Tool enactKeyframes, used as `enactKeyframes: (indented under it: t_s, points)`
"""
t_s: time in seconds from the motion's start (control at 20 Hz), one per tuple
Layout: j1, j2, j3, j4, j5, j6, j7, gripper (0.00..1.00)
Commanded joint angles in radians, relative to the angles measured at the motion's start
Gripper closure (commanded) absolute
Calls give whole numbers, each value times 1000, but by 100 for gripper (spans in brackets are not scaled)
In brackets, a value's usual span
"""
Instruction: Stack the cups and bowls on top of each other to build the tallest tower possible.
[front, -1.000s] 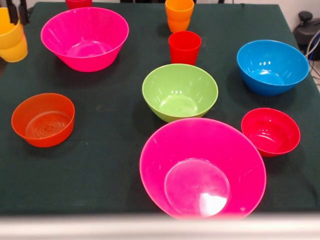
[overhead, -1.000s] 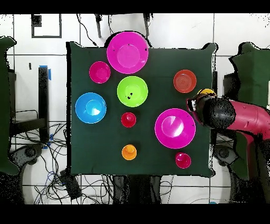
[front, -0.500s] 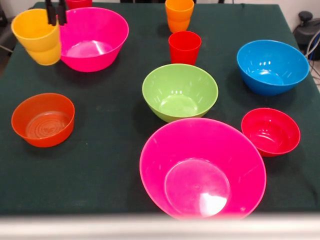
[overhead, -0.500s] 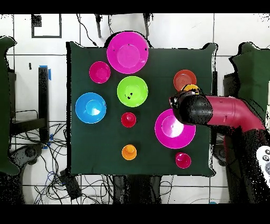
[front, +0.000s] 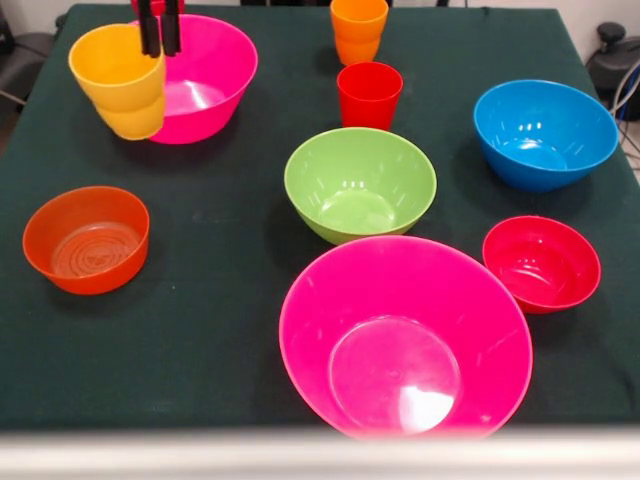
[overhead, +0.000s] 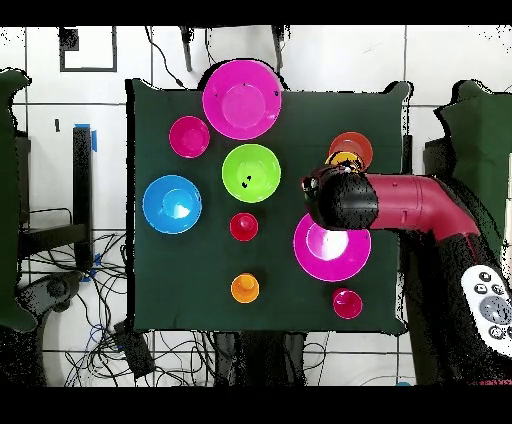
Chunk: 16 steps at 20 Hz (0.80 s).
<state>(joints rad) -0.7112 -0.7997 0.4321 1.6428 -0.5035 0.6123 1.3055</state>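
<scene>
My gripper (front: 161, 47) is shut on the rim of a yellow cup (front: 118, 82) and holds it in the air in front of the far hot-pink bowl (front: 205, 75). In the overhead view the arm's head (overhead: 340, 198) hides most of the cup (overhead: 345, 158). The lime-green bowl (front: 360, 183) stands alone mid-table with nothing in it. The small red bowl (front: 541, 262) sits at the right. The red cup (front: 369, 95) and orange cup (front: 358, 30) stand behind the green bowl.
A second hot-pink bowl (front: 405, 335) sits at the near edge. A blue bowl (front: 545, 133) is at the right and a translucent orange bowl (front: 86, 238) at the left. Another red cup (overhead: 347, 302) stands near the robot's side.
My gripper has carried the yellow cup from beyond the table's left edge rightward over the table, to the front of the far pink bowl. Nothing else has moved.
</scene>
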Motion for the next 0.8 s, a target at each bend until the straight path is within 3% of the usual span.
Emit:
enactKeyframes:
  t_s: [0.05, 0.55, 0.8]
  points:
    - [82, 15, -44, 1, 12, -63, 209, 100]
    - [199, 68, -107, -92, 36, -40, 279, 100]
    - [227, 89, -124, -126, 43, -36, 300, 100]
